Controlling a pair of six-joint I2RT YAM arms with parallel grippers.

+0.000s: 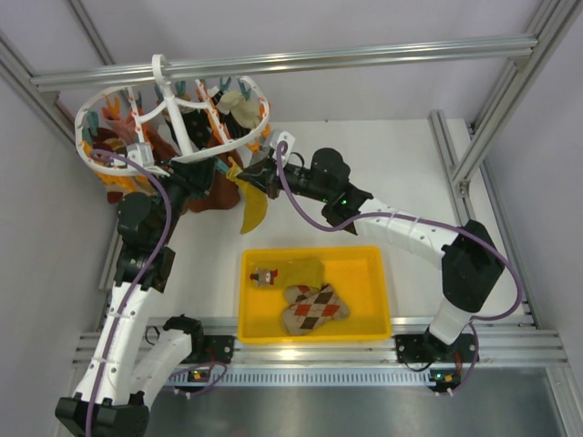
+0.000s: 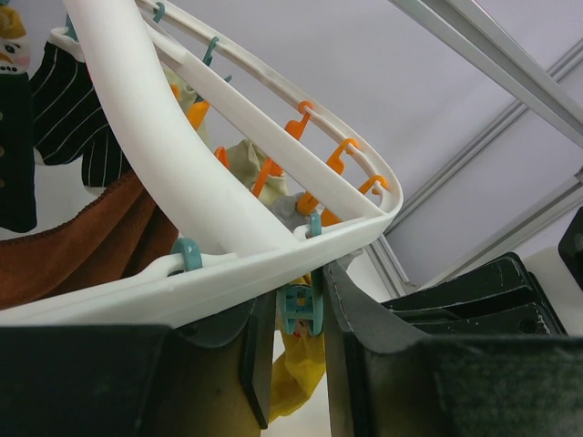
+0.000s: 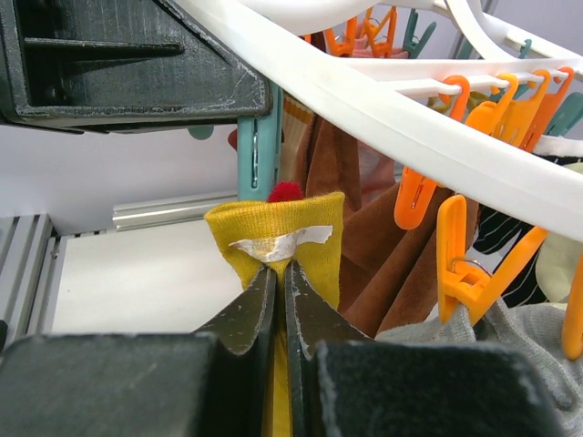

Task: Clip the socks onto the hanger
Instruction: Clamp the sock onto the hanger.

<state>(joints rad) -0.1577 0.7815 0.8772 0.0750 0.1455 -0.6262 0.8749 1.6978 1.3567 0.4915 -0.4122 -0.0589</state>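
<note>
The white round hanger point(image 1: 162, 73) hangs at the back left, and its ring shows in both wrist views point(image 2: 182, 182) point(image 3: 364, 100). My left gripper point(image 1: 210, 159) point(image 2: 296, 319) is shut on a teal clip point(image 2: 302, 305) point(image 3: 258, 146) under the ring's front edge. My right gripper point(image 1: 253, 176) point(image 3: 281, 273) is shut on the cuff of a mustard-yellow sock point(image 1: 253, 209) point(image 3: 273, 223). It holds the cuff just below that clip, and the sock hangs down point(image 2: 296, 378). A second mustard sock point(image 1: 301, 271) and a tan argyle sock point(image 1: 314, 308) lie in the yellow tray point(image 1: 314, 250).
Rust-brown socks point(image 1: 209, 196) point(image 3: 383, 246), a grey sock point(image 3: 547, 355) and a black striped sock point(image 2: 73, 118) hang on the hanger, with orange clips point(image 3: 460, 273) close by. An aluminium frame bar point(image 1: 291, 59) runs overhead.
</note>
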